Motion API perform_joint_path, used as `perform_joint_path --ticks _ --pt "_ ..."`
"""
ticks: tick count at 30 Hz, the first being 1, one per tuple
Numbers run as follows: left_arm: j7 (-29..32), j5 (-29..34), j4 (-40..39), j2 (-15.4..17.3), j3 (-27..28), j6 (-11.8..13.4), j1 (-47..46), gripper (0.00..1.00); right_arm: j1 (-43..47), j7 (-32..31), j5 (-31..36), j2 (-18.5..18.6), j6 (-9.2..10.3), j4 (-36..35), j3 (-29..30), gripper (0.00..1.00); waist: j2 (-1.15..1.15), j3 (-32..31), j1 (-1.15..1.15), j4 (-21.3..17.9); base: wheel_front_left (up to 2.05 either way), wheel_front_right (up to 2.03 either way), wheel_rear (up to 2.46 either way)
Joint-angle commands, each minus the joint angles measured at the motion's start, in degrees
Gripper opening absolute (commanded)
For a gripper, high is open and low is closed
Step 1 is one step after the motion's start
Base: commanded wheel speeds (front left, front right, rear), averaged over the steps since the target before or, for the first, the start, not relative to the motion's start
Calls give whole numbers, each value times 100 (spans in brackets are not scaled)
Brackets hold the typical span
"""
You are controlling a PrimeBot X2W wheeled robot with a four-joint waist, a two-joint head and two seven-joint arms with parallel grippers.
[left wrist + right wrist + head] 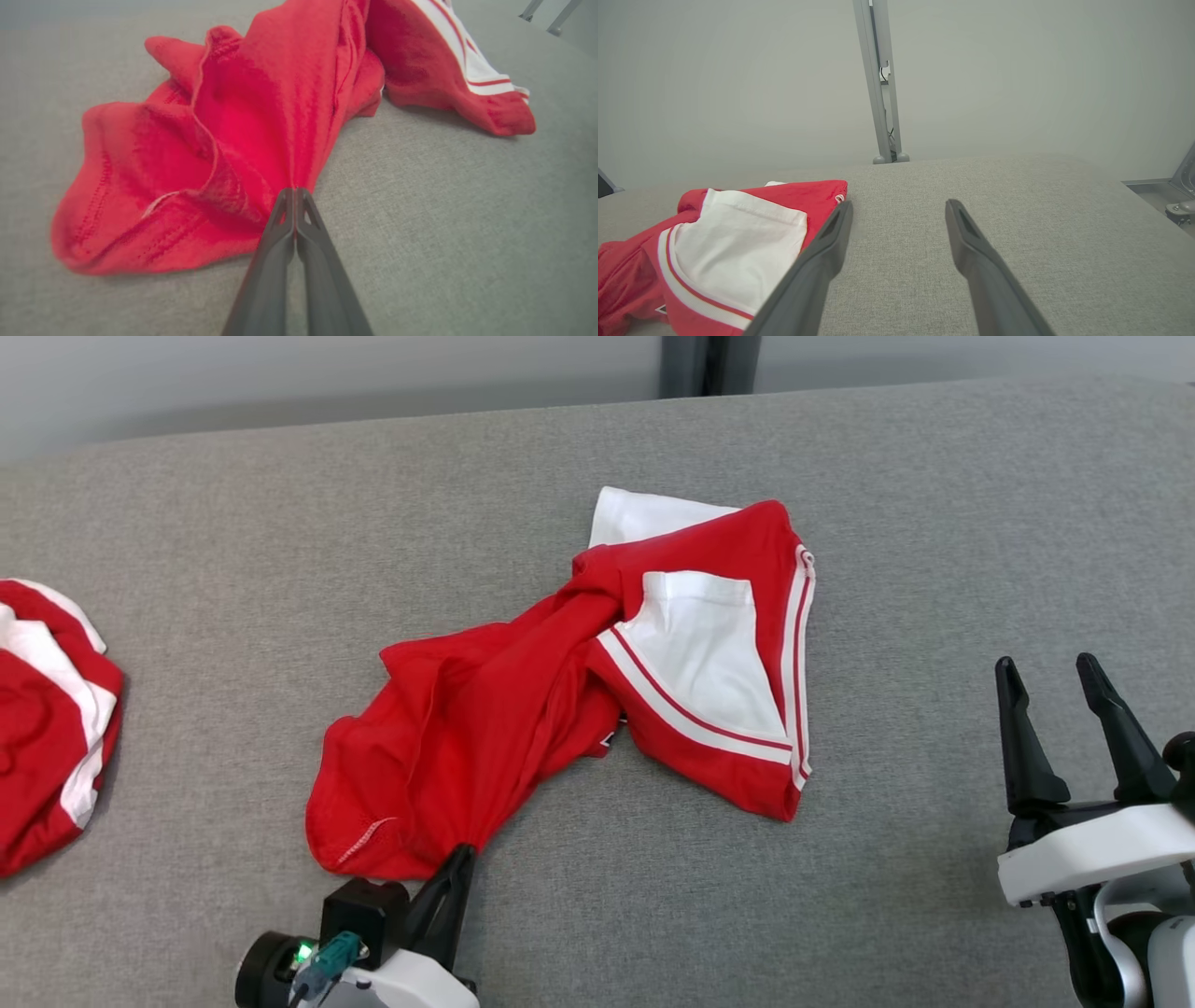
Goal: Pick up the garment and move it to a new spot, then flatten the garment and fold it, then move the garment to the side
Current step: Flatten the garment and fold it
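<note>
You've got a soft, matt knit garment point(485, 728) on a bench point(840, 896) covered in coarse grey weave; the left gripper point(295, 190) looks like matt plastic.

A second red-and-white garment point(47, 709) runs off the head view's left edge, so its full shape cannot be told. The garment point(485, 728) lies bunched on the desk point(887, 569); its red folds cover most of a white panel point(644, 513) at the far end. A small label point(611, 739) near its middle is too small to read. The left gripper point(464, 855) is cut at its base by the bottom edge, the right gripper point(1046, 663) by the lower right corner. In the left wrist view the garment's striped end point(467, 56) passes the top edge.
</note>
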State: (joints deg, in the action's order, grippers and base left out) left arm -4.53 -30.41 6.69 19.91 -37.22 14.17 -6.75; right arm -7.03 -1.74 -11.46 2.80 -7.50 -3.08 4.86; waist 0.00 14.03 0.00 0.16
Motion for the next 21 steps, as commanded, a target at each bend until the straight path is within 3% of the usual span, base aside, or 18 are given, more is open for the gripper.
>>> perform_joint_path --ticks 1,2,3,4,7,12,21 --pt "-65 -83 49 -56 24 -18 36 0 3 -15 -20 28 2 -39 38 100 0 15 0 63 0 0 0" --pt "-133 -103 63 -98 62 -30 19 0 -6 -16 -25 27 2 -46 63 100 0 19 0 94 0 0 0" --pt "-179 -156 73 -142 91 -38 -4 46 -7 -16 -30 27 2 -51 83 100 0 13 0 125 0 0 0" --pt "-264 -182 39 -184 119 -53 -38 100 -6 -23 -35 26 2 -55 96 100 0 4 0 146 0 0 0" --pt "-510 -207 -122 -220 242 -81 -158 100 -17 -16 -35 28 2 -72 141 100 0 -30 0 181 0 0 0" --pt "-739 -147 -442 -78 561 87 -280 100 -24 18 -3 27 2 -63 180 100 0 -142 0 169 0 0 0" --pt "-857 -255 -841 424 1260 364 -118 100 107 -8 115 27 2 -61 118 100 0 -414 0 116 0 0 0"
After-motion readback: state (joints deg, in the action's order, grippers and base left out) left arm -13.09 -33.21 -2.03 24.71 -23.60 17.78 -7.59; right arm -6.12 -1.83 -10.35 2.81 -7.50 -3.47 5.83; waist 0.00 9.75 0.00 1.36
